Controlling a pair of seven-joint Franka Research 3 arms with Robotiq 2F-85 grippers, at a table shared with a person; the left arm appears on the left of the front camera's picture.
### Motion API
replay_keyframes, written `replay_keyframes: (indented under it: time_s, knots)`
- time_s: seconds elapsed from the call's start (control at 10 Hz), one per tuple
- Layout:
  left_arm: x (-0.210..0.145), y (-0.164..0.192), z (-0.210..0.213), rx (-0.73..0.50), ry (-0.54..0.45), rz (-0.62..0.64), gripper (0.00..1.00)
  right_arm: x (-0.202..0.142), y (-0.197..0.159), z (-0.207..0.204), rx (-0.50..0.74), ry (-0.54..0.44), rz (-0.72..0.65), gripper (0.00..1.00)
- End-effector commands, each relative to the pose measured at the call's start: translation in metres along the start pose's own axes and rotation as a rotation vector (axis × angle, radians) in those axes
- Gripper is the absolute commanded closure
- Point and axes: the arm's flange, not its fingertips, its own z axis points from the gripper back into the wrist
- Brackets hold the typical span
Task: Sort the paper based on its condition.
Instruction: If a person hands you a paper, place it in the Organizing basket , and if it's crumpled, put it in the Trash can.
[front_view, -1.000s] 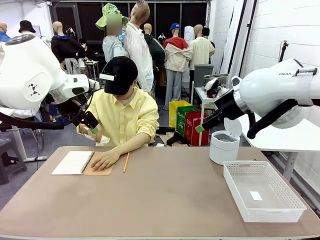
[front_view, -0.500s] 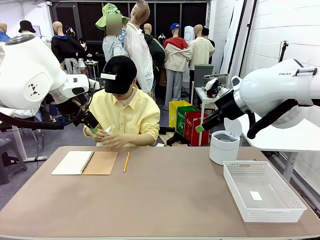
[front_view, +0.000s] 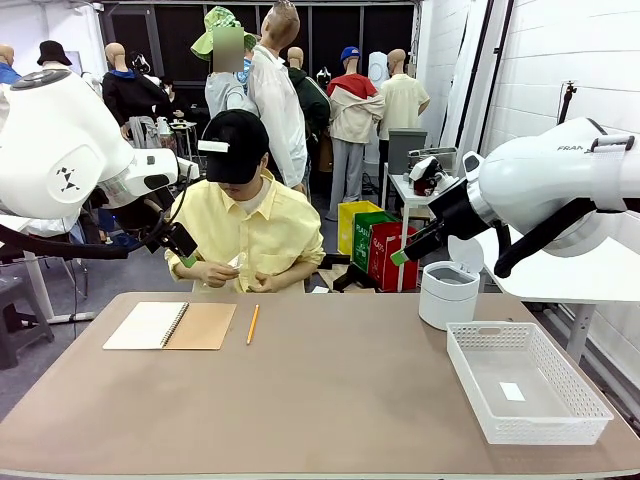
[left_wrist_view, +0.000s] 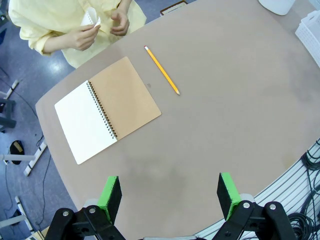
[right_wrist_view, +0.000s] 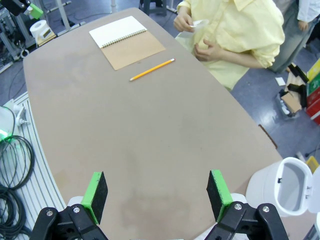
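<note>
Left gripper (left_wrist_view: 169, 196): jaws spread wide, nothing between them, raised above the table (left_wrist_view: 225, 115).
Right gripper (right_wrist_view: 156, 194): jaws likewise wide apart and empty, over bare tabletop.
Notebook (left_wrist_view: 107, 110): lying open and flat, one white page and the brown cover showing.
Pencil (left_wrist_view: 162, 70): near the notebook, not touching it.
Paper (left_wrist_view: 91, 17): small white piece, held in the person's hand (left_wrist_view: 84, 36) beyond the table's far edge.
Basket (front_view: 468, 385): white, on the robot's right.
Bin (front_view: 447, 293): white, just behind the basket.
</note>
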Motion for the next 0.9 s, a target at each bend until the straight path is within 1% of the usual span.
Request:
replay_keyframes:
  time_s: [0.0, 0.8]
  knots:
    - [0.0005, 0.0000, 0.0003, -0.002, -0.006, -0.002, 0.00, -0.0003, -0.0006, -0.0018, 0.017, -0.009, -0.010, 0.00]
    - [0.0005, 0.0000, 0.0003, -0.002, -0.006, -0.002, 0.00, -0.0003, -0.0006, -0.0018, 0.017, -0.009, -0.010, 0.00]
